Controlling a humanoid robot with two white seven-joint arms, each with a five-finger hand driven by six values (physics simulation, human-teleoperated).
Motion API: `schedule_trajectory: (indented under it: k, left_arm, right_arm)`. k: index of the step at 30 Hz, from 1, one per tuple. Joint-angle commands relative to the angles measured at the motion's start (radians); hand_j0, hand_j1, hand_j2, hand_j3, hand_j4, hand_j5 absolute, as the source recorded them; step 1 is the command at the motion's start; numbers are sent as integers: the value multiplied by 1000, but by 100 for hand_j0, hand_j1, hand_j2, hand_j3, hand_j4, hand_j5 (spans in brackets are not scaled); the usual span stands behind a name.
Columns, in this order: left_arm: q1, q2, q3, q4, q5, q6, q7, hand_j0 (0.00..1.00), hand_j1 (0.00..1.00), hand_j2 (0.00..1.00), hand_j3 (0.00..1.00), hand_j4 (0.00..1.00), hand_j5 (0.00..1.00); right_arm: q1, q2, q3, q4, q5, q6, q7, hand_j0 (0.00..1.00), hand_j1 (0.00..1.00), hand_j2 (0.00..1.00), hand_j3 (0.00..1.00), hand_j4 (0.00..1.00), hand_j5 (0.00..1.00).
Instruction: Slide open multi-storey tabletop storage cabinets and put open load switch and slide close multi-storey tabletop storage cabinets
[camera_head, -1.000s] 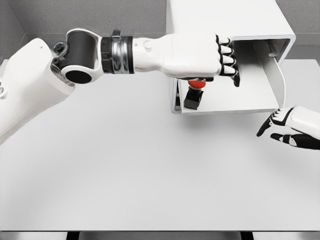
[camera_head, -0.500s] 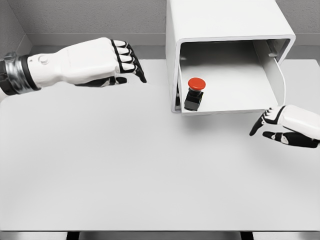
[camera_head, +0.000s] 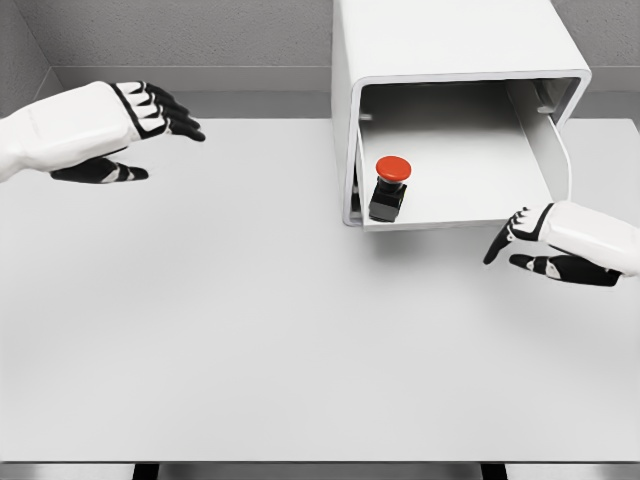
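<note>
Fingers of left hand (camera_head: 95, 130) and right hand (camera_head: 555, 243): spread, grasping nothing; load switch (camera_head: 389, 187) upright inside the pulled-out drawer (camera_head: 470, 170) of the cabinet (camera_head: 445, 45) on the counter (camera_head: 250, 330), right hand near its front, seemingly placed to push it closed.

No readable txt, labels or nos. anywhere

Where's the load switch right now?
In the head view the load switch stands upright on the pulled-out drawer of the white cabinet, near the drawer's left wall, upper right of the table.
</note>
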Motion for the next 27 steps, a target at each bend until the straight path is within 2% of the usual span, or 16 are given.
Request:
schedule_trajectory:
  k: [1, 3, 4, 7, 13, 15, 17, 20, 22, 27]
  left_arm:
    - [0, 7, 3, 1, 6, 2, 1, 100, 100, 100, 100, 100, 100]
    - [3, 13, 4, 1, 1, 2, 0, 100, 100, 100, 100, 100, 100]
    - [26, 23, 6, 1, -2, 2, -3, 100, 100, 100, 100, 100, 100]
    - [55, 29, 27, 10, -8, 2, -5, 100, 100, 100, 100, 100, 100]
    - [97, 29, 34, 88, 3, 2, -3, 100, 100, 100, 100, 100, 100]
    - [113, 29, 34, 114, 3, 2, -3, 100, 100, 100, 100, 100, 100]
    - [118, 30, 34, 114, -3, 2, -3, 100, 100, 100, 100, 100, 100]
    - [124, 30, 34, 160, -8, 2, -5, 100, 100, 100, 100, 100, 100]
    - [129, 30, 32, 195, -8, 2, -5, 100, 100, 100, 100, 100, 100]
    - [129, 30, 26, 194, -14, 2, -6, 100, 100, 100, 100, 100, 100]
  right_arm:
    - [-3, 29, 17, 2, 25, 2, 1, 53, 53, 53, 53, 53, 53]
    - [-41, 29, 64, 9, 28, 2, 1, 53, 53, 53, 53, 53, 53]
    - [-54, 31, 72, 19, 28, 2, 1, 53, 53, 53, 53, 53, 53]
    - [-57, 32, 73, 25, 29, 2, 1, 53, 53, 53, 53, 53, 53]
    - [-66, 35, 73, 32, 31, 2, 4, 53, 53, 53, 53, 53, 53]
    - [-98, 38, 121, 50, 40, 2, 4, 53, 53, 53, 53, 53, 53]
    - [-104, 54, 127, 55, 49, 2, 4, 53, 53, 53, 53, 53, 53]
    - [-112, 66, 129, 71, 55, 2, 4, 53, 53, 53, 53, 53, 53]
    - [-143, 81, 147, 93, 69, 2, 4, 53, 53, 53, 53, 53, 53]
    - [-213, 109, 205, 151, 87, 2, 4, 53, 53, 53, 53, 53, 53]
